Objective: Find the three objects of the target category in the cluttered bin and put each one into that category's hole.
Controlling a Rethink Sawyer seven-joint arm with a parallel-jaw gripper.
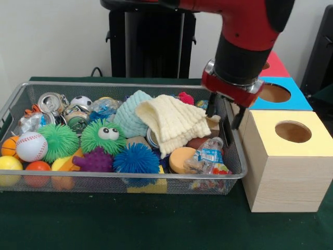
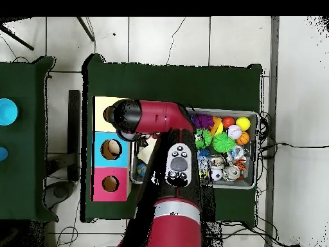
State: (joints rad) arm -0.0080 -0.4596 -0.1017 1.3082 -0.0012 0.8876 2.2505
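Observation:
My gripper [image 1: 225, 113] hangs over the right end of the wire bin [image 1: 15, 99], just above its rim and close to the yellow-topped box [image 1: 291, 151]. The fingers [image 1: 210, 105] stand apart and open, with nothing between them. Below and left of it lie a cream cloth [image 1: 174, 122], a crushed plastic bottle [image 1: 210, 152] and an orange disc [image 1: 182, 159]. In the overhead view the arm's red wrist [image 2: 128, 118] covers the gripper, between the bin [image 2: 252, 116] and the yellow box [image 2: 101, 108].
The bin also holds green [image 1: 104, 136], blue [image 1: 136, 159] and purple [image 1: 96, 160] spiky balls, a baseball [image 1: 31, 146], crushed cans [image 1: 51, 101] and a teal cloth [image 1: 130, 112]. A blue-topped box [image 1: 276, 94] and a red one [image 1: 274, 65] stand behind the yellow box, each with a round hole.

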